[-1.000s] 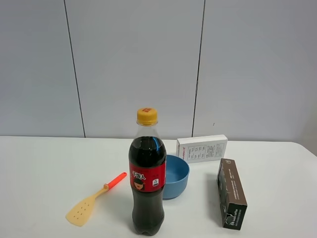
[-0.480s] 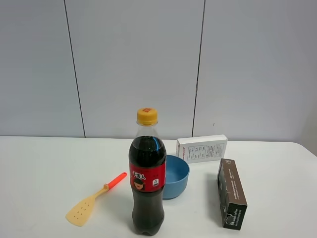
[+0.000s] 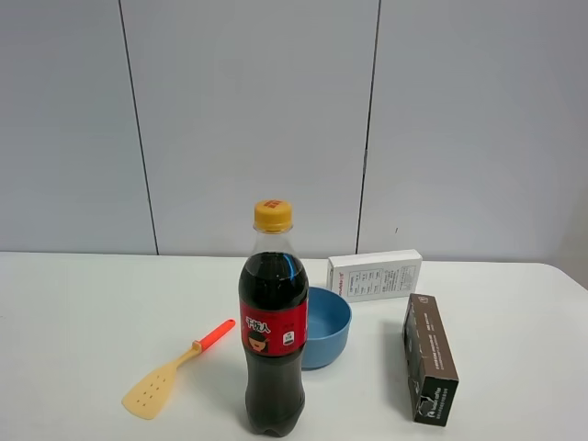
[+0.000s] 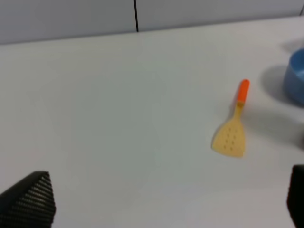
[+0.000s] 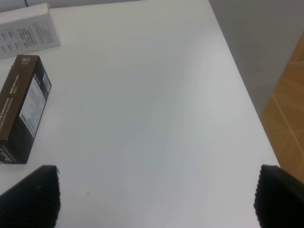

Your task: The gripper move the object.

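The cola bottle stands upright at the table's front middle, with a yellow cap and a red label. It touches nothing but the table. Neither gripper shows in the exterior high view. In the left wrist view my left gripper is open and empty, its black fingertips wide apart above bare table; the bottle is out of that view. In the right wrist view my right gripper is open and empty, its fingertips wide apart over the table's right part.
A blue bowl sits just behind and right of the bottle. A yellow spatula with an orange handle lies to its left. A white box and a dark brown box lie to the right. The table's right edge is near.
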`<action>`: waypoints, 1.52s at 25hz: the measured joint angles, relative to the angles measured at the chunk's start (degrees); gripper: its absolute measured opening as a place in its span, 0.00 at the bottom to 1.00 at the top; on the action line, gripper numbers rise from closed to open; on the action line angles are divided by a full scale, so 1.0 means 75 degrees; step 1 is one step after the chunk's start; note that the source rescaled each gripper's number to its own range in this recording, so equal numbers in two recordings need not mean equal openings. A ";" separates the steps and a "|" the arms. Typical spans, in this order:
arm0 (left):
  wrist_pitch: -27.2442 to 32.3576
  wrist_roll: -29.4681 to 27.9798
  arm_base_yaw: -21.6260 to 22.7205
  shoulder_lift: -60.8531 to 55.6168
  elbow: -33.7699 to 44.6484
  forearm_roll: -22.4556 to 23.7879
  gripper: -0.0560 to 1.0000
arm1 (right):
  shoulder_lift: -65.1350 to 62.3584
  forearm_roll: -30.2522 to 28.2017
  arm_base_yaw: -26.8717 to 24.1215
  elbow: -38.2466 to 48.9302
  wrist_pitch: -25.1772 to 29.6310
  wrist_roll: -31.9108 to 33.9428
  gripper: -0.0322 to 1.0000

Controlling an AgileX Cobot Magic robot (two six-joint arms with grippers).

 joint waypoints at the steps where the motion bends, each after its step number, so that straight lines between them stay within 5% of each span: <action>1: 0.0135 0.0000 0.0000 0.0000 0.0022 -0.0009 1.00 | 0.0000 0.0000 0.0000 0.0000 0.0000 0.0000 1.00; 38: 0.0247 -0.0230 0.0229 -0.0009 0.0150 0.0078 1.00 | 0.0000 0.0000 0.0000 0.0000 0.0000 0.0000 1.00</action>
